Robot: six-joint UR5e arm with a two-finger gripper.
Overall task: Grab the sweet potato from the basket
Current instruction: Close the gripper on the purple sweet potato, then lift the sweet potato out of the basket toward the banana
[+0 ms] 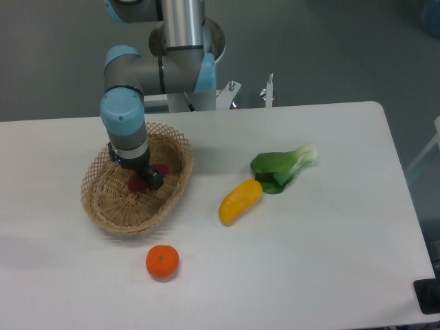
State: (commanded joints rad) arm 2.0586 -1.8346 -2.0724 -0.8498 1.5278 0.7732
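Note:
The light tan wicker basket [110, 213] sits on the left of the white table. The dark reddish-purple sweet potato [137, 185] lies inside it, mostly hidden by my gripper; its ends show beside the fingers. My gripper [147, 178] reaches straight down into the basket and sits right over the sweet potato, with its black fingers on either side of it. The wrist hides the fingertips, so I cannot tell whether they are closed on it.
A round orange fruit [162, 262] lies just in front of the basket. A yellow elongated vegetable [240, 201] lies at the table's middle, touching a green leafy vegetable [280, 169] behind it. The robot's base stands behind the table's far edge.

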